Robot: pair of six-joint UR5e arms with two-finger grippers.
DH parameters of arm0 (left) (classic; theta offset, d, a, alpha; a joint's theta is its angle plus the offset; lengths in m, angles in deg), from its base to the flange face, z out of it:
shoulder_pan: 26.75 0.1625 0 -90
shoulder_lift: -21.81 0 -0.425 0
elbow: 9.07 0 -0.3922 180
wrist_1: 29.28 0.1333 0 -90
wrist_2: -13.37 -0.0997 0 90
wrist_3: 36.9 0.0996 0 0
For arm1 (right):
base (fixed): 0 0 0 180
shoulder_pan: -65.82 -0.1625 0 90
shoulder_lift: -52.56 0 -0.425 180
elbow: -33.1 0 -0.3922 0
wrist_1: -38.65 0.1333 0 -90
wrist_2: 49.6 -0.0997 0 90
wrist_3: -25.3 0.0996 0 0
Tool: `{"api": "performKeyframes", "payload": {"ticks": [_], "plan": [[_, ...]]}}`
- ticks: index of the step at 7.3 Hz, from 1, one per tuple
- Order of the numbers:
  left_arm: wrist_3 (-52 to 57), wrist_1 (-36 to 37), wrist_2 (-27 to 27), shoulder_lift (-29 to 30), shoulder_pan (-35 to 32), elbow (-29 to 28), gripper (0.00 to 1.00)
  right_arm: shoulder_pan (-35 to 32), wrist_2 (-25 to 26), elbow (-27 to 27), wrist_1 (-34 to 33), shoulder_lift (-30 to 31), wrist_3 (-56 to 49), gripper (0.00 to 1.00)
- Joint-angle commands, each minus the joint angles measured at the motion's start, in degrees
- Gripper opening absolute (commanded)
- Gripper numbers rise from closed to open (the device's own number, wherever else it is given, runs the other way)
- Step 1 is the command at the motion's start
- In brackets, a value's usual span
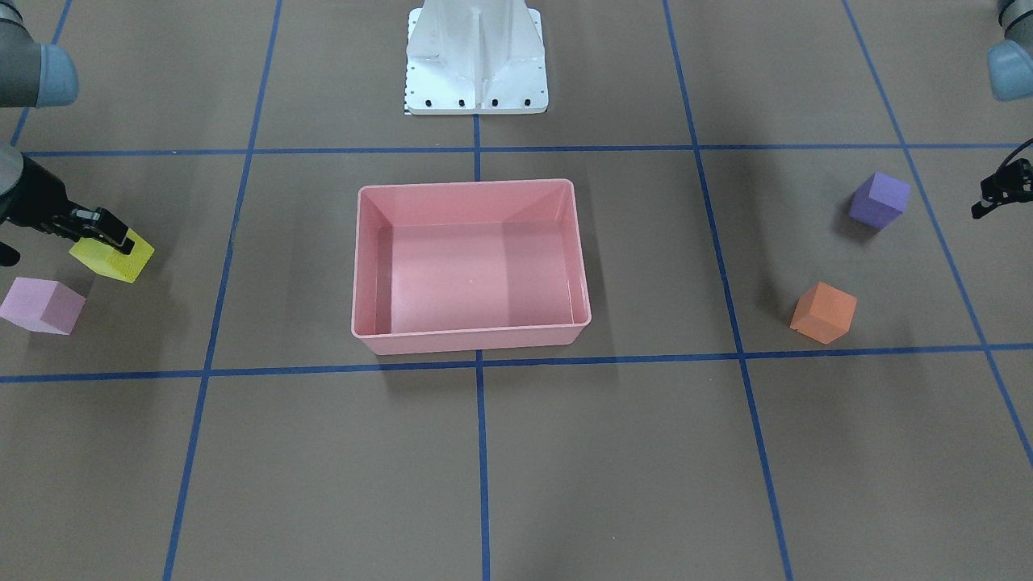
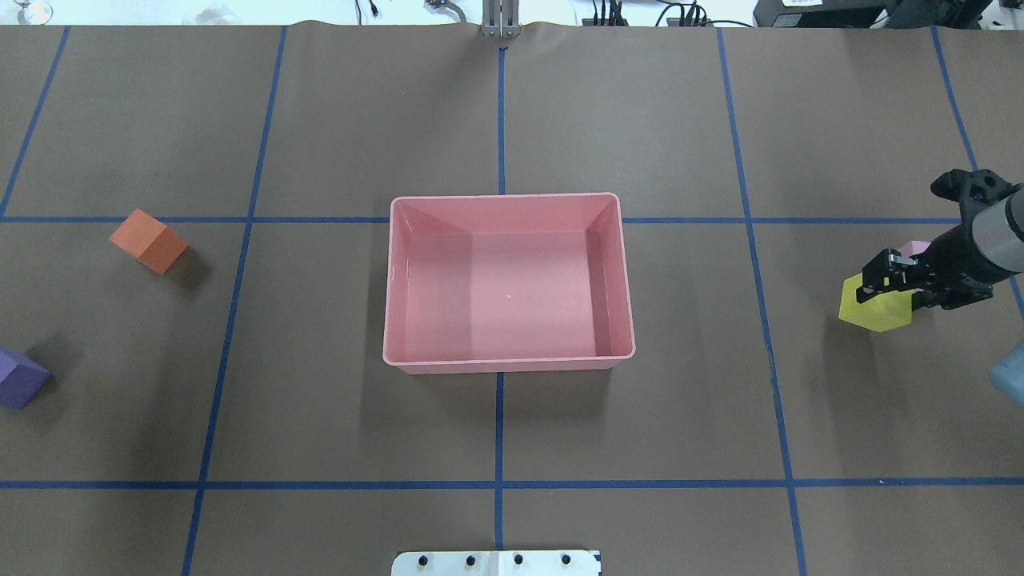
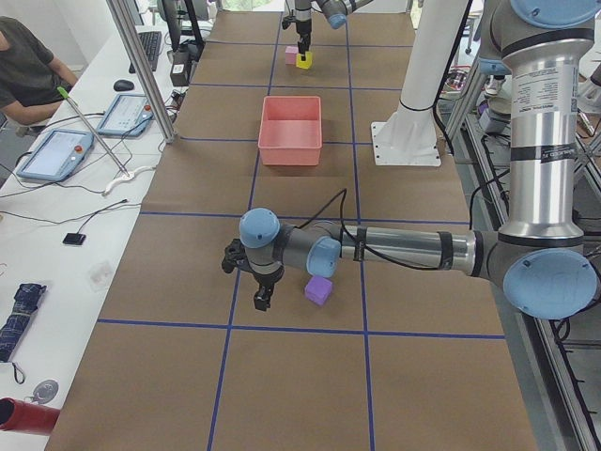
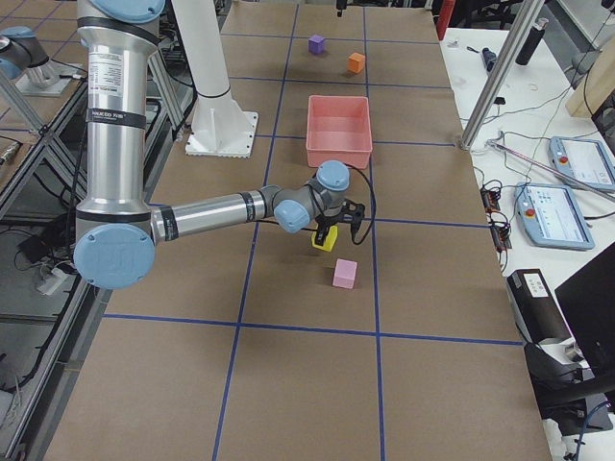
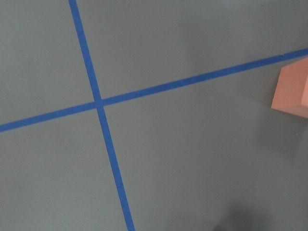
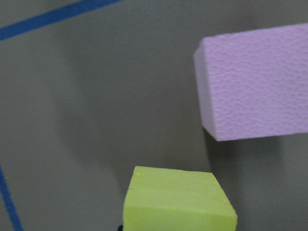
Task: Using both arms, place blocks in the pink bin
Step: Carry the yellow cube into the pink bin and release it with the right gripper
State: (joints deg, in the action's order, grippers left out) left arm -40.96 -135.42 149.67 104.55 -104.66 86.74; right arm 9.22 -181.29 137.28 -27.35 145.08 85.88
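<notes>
**Clamping the yellow block (image 1: 113, 258)**

It is held tilted above the table at the front view's left edge, with my right pincer (image 1: 107, 234) closed on it. The pink bin (image 1: 470, 340) is lying mid-frame, long axis left-right. My left pincer (image 1: 999, 192) is hanging at the right edge; it is empty, though I cannot tell whether it is open or closed.

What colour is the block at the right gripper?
The block is yellow, clearest in the exterior front-facing view.

Seen from overhead, the brown table (image 2: 640, 120), gridded in blue tape (image 2: 499, 484), carries a pink bin (image 2: 504, 366) at centre — orange block (image 2: 149, 241) at 9 o'clock, purple block (image 2: 20, 378) at 8, light pink block (image 1: 42, 305) at 3, white pedestal (image 1: 476, 56) at 6. Yellow block (image 2: 876, 308) also at 3 — lifted.
</notes>
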Motion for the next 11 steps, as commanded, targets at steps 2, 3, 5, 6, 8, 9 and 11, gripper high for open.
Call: {"api": "performKeyframes", "payload": {"ticks": [2, 3, 5, 6, 8, 9, 11], "plan": [[-10.61, -10.66, -0.07, -4.35, 6.53, -0.18, 1.00, -0.53, 0.47, 3.39, -0.97, -10.40, 6.88, 0.00], [-11.49, -10.84, 0.02, -4.35, 7.32, -0.01, 1.00, 0.08, 0.56, 3.40, -1.06, -13.92, 13.53, 0.00], [-11.94, -12.07, 0.02, -4.44, 8.12, -0.09, 1.00, 3.84, 1.95, 4.53, -4.19, -20.50, 22.10, 0.00], [-11.94, -12.07, 0.02, -4.44, 8.12, -0.09, 1.00, 7.43, 7.45, 5.58, -9.18, -25.07, 22.39, 0.00], [-11.94, -12.25, 0.11, -4.44, 8.56, -0.09, 1.00, 14.83, 14.86, 7.00, -16.75, -31.41, 24.04, 0.00], [-11.94, -12.51, 0.02, -4.44, 9.52, -0.01, 1.00, 17.46, 16.36, 6.30, -18.01, -33.96, 24.93, 0.00], [-14.55, -14.08, -0.15, -4.44, 11.97, -0.01, 1.00, 21.07, 19.10, 4.90, -19.52, -34.60, 26.78, 0.00]]}}
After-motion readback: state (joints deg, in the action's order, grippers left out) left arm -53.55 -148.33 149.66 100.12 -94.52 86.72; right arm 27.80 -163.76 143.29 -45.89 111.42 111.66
